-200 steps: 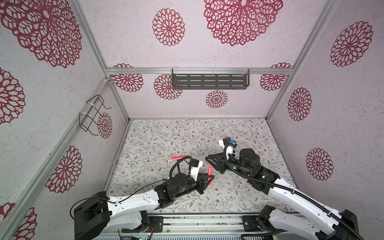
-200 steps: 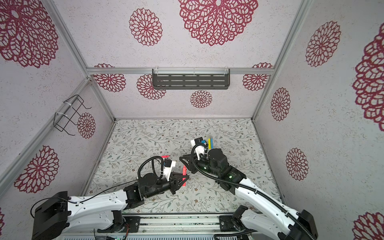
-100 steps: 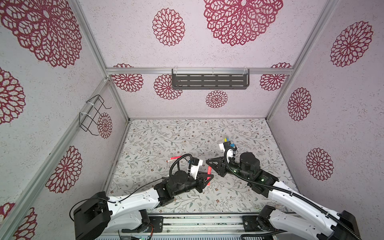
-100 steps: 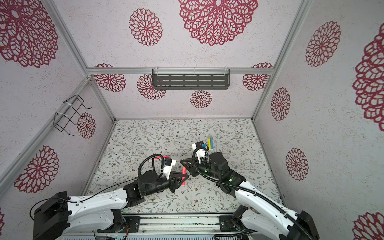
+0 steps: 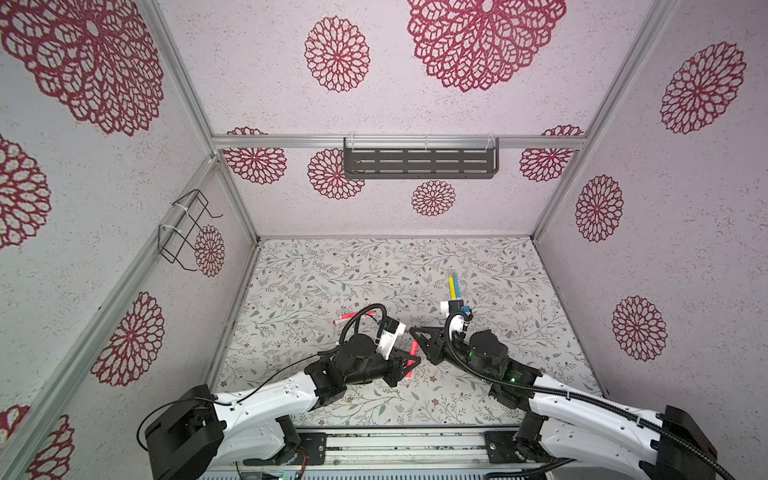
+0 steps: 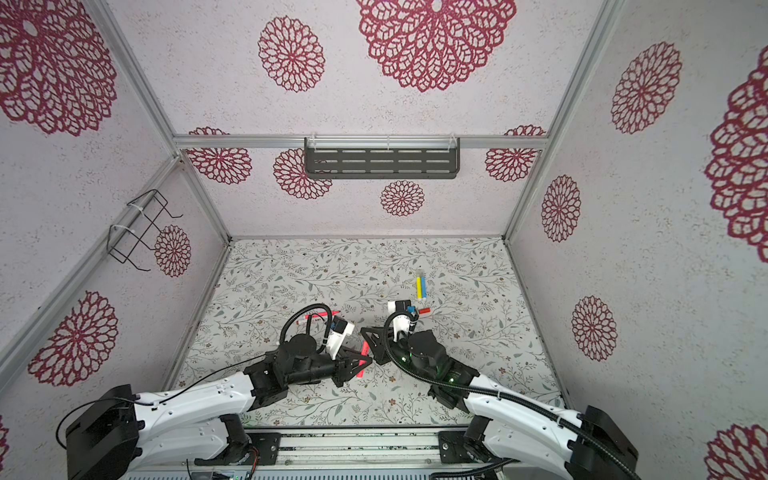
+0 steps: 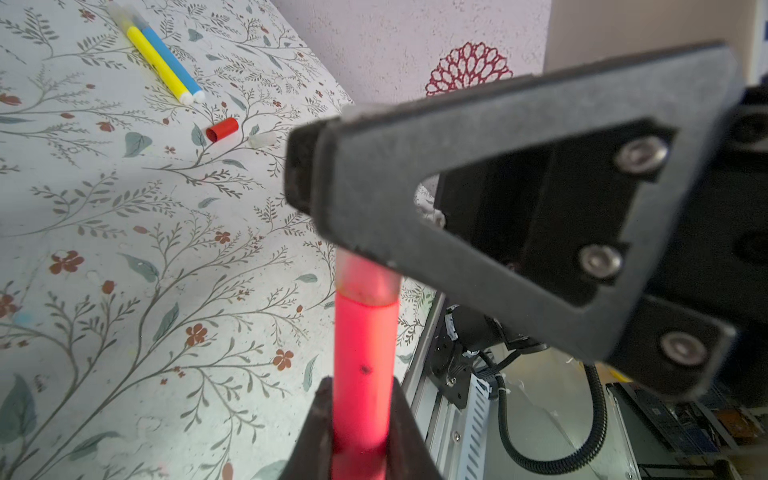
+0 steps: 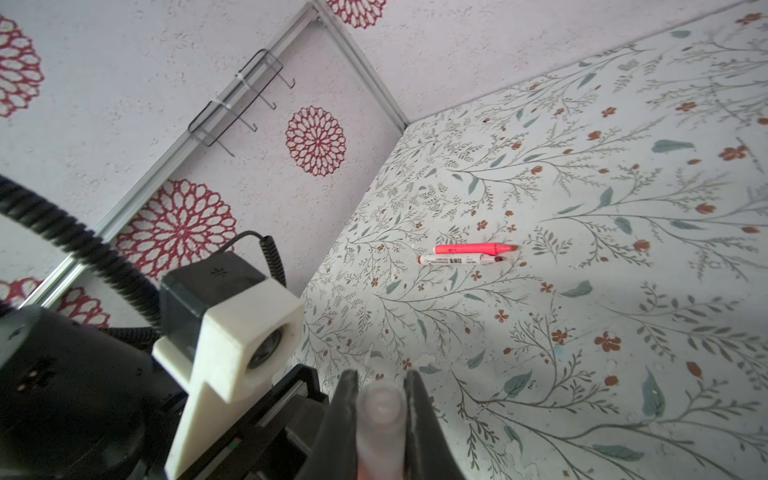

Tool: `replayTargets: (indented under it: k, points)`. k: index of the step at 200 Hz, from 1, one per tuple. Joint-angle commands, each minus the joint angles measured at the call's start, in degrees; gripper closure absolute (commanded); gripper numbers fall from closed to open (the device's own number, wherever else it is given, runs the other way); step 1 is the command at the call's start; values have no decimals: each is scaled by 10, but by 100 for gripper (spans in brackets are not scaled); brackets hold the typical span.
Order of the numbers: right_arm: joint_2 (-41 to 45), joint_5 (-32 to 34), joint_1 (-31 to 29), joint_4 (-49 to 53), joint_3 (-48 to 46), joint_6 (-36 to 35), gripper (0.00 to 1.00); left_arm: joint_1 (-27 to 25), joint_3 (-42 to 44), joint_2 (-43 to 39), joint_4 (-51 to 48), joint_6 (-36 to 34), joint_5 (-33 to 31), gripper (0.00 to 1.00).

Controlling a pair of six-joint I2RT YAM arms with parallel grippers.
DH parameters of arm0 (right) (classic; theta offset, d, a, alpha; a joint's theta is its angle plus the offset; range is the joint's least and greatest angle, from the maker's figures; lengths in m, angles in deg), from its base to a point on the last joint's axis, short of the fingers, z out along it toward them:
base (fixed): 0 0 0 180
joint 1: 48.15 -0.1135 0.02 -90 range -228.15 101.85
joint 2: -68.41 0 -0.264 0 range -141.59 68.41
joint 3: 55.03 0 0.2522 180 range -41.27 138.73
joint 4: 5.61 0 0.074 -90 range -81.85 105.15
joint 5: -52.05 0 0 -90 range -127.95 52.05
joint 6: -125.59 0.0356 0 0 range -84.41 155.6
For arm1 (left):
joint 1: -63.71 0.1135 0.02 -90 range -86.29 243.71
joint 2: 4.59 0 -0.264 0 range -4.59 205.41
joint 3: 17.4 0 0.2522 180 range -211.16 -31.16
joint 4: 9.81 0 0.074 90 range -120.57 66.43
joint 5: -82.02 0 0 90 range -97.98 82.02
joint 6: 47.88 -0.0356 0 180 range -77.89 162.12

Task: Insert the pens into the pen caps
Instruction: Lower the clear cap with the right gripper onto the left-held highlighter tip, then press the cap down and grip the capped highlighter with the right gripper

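Fluorescent pink is showing along the barrel of the held pen point(image 7: 363, 345), which is standing at the lower middle of the left wrist view with one small dark speck on it. The left gripper point(image 7: 361, 419) is pinching its lower end, with both jaws pressed against the barrel. At the pen's upper end a pale translucent cap point(image 7: 368, 278) is sitting over the tip, and pink is tinting through its wall. How deeply it is seated cannot be told, because a finger of the right gripper point(image 8: 380, 399) is covering the rest. At the lower middle of the right wrist view, that gripper's jaws are squeezing the same cap from both sides. In both top views the two grippers are meeting below the centre of the floral surface point(image 5: 332, 270).

A yellow pen point(image 5: 451, 286) and a blue pen point(image 5: 456, 286) are lying side by side, touching, right of centre. A red cap point(image 7: 222, 129) and a second pale cap point(image 7: 262, 139) are lying just beside each other near them. A second pink pen point(image 8: 473, 248) and a white-barrelled pen point(image 8: 461, 259) are lying parallel left of centre, with their tips bare.

Compared with a second ago, the right gripper is now sitting lower, against the held pen. The yellow and blue pens, then mostly hidden behind the right arm's wrist camera point(image 5: 451, 308), are now showing in full. The left gripper is keeping nearly the same place.
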State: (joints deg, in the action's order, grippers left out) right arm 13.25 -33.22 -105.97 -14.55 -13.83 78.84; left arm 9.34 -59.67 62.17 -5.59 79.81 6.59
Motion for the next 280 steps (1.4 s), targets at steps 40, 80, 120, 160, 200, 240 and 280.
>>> replayTargets:
  k: [40, 80, 120, 160, 200, 240, 280]
  points:
    - [-34, -116, -107, 29, -66, -15, 100, 84, -64, -29, 176, 43, -6, 100]
    - [-22, -168, -107, 44, -79, -37, 100, 107, -63, -46, 171, 47, 14, 100]
    - [0, -122, -105, 84, -59, -38, 100, 107, -78, -46, 104, 26, 4, 100]
    - [87, -52, -53, 186, 26, -74, 55, 85, -51, -41, 64, 11, -30, 100]
    - [142, -60, 23, 228, 103, -116, 43, 38, -20, -42, 37, 0, -76, 100]
    - [55, -74, 37, 266, 178, -150, 53, 2, -11, -47, 36, -5, -118, 100]
    - [-29, -96, 39, 254, 219, -159, 64, -9, -14, -53, 36, -6, -131, 100]
